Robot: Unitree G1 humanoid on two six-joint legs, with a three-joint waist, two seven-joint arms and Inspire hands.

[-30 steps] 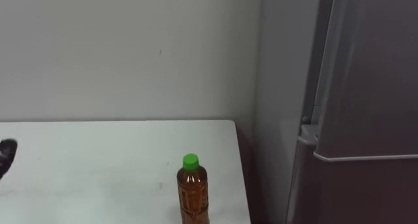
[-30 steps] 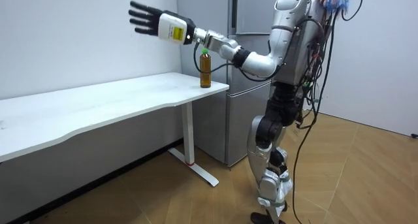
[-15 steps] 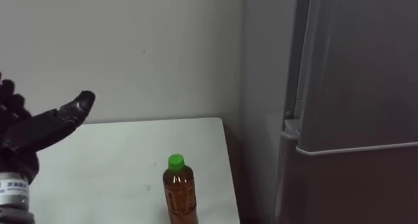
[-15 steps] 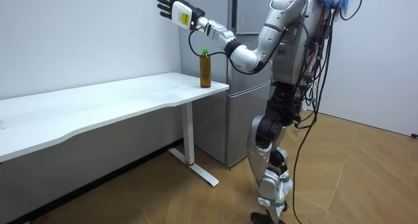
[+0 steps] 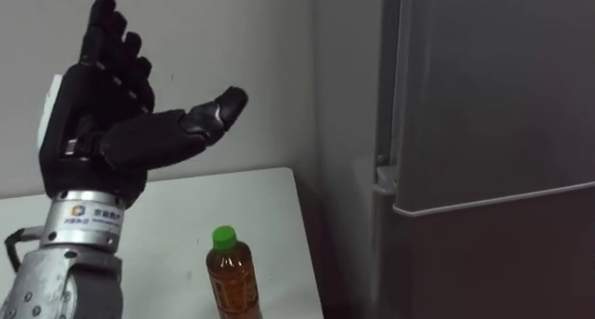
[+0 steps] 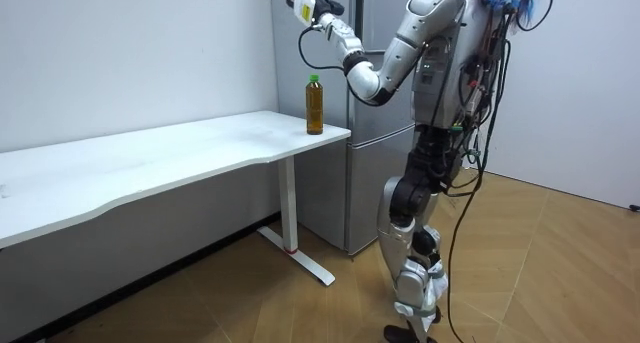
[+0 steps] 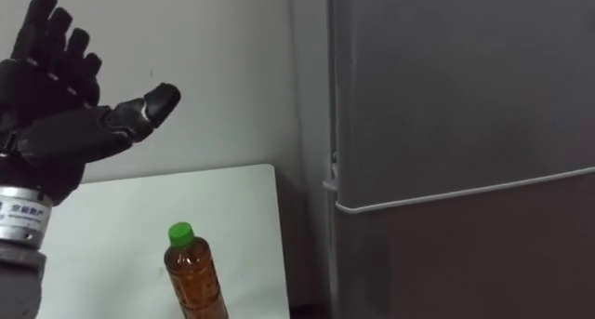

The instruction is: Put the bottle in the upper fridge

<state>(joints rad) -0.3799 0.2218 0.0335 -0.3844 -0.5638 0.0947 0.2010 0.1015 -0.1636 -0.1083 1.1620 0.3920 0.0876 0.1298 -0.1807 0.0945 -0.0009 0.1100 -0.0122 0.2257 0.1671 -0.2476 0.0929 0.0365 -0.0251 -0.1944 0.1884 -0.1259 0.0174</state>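
A clear bottle (image 5: 230,277) of brown drink with a green cap stands upright on the white table (image 5: 167,217), near its right-hand end. My left hand (image 5: 112,133) is raised well above and to the left of the bottle, open, fingers straight and thumb pointing toward the fridge, holding nothing. The grey fridge (image 5: 493,124) stands just right of the table with both doors shut; a seam separates the upper door from the lower one. In the room view I stand upright beside the fridge (image 6: 375,83), left hand (image 6: 303,1) lifted high above the bottle (image 6: 314,105).
A plain white wall runs behind the table. The long table (image 6: 150,153) stretches off to the room view's left. A narrow gap separates the table's end from the fridge's side. Wooden floor lies around me.
My left hand has risen and swung right, from over the table to high above the bottle, nearer the fridge. The eye view has shifted to the right. The bottle has not moved.
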